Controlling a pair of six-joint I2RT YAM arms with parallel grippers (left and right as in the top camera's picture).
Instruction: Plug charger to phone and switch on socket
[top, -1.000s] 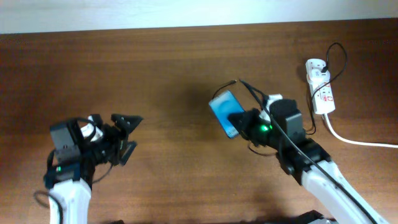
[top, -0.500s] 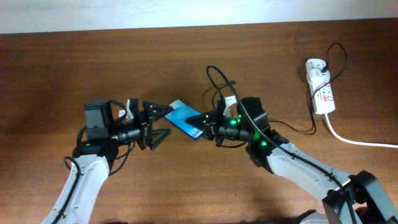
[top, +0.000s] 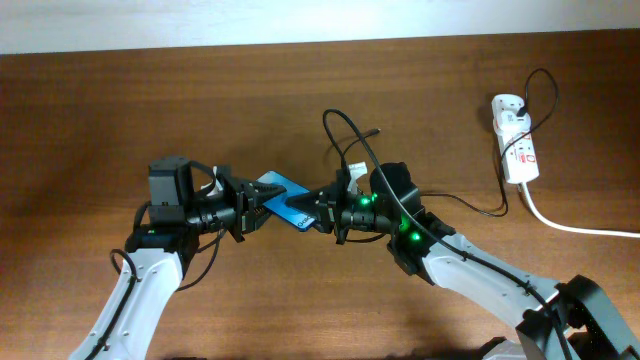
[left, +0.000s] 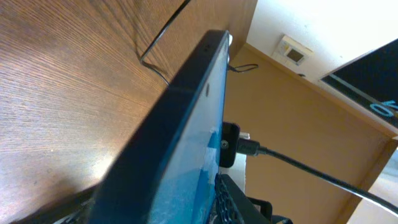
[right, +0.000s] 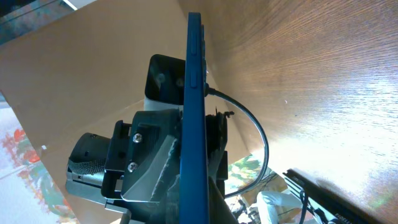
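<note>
The phone (top: 284, 199), blue-screened, hangs above the table between my two grippers. My right gripper (top: 318, 207) is shut on its right end; in the right wrist view the phone (right: 194, 93) stands edge-on between the fingers. My left gripper (top: 262, 200) is closing on the left end, and in the left wrist view a ribbed pad (left: 231, 202) nears the blue screen of the phone (left: 186, 124). The charger, a thin black cable, arcs behind the right gripper to its free tip (top: 374, 131). The socket (top: 515, 140) lies at the far right.
A thick white cord (top: 575, 227) runs from the socket off the right edge. The black cable (top: 470, 203) trails across the brown table (top: 150, 100) between the right arm and the socket. A pale wall borders the table's far edge.
The right arm carried the phone left toward the table's middle. The left arm swung right to meet it, and its jaws went from wide open to partly closed around the phone's left end.
</note>
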